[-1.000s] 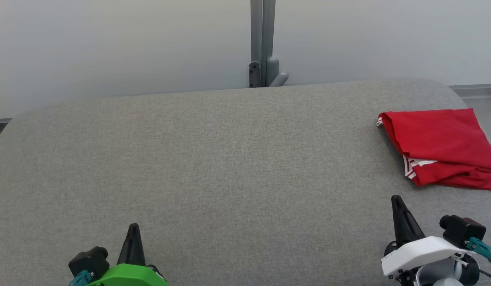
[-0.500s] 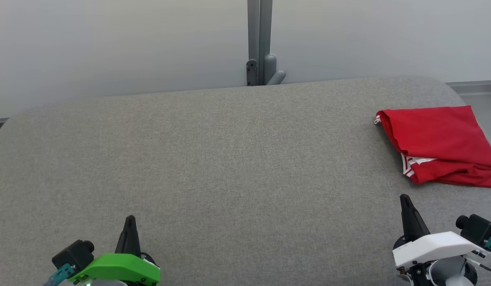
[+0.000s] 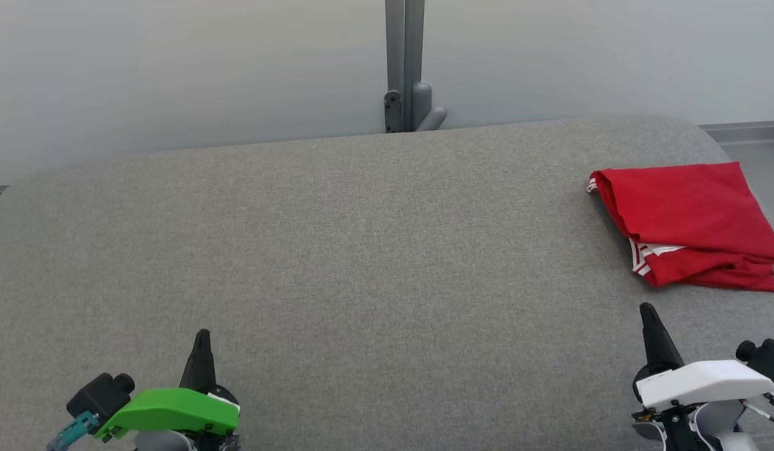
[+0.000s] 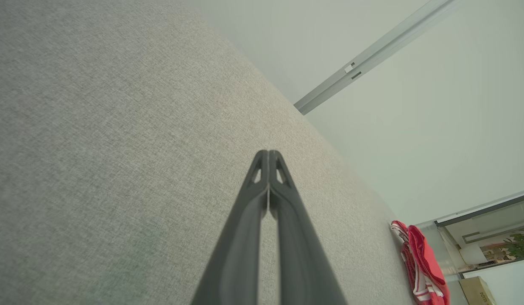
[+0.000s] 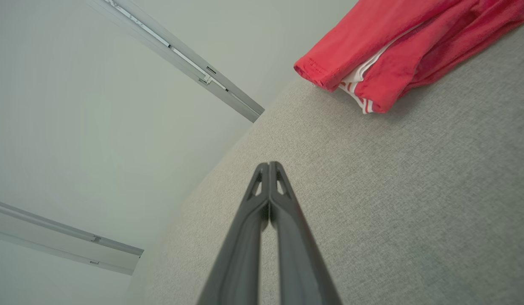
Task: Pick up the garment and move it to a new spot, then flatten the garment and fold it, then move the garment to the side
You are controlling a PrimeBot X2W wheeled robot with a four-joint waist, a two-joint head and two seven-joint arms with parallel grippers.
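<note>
Head: folded red garment (image 3: 687,225) at right end of grey surface (image 3: 362,250), ahead of my right gripper (image 3: 648,313), long axis crosswise; left gripper (image 3: 201,338) well apart. Left wrist: jaws pressed together, empty. Right wrist: same; garment near, upper right.

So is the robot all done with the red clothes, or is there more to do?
It looks about done. The red garment lies folded in layers at the right end of the grey table, off to the side. Nothing is in hand: the left gripper and right gripper are both shut, empty and apart from it. Probably nothing is left, though the fold's near edge looks a little uneven.
</note>
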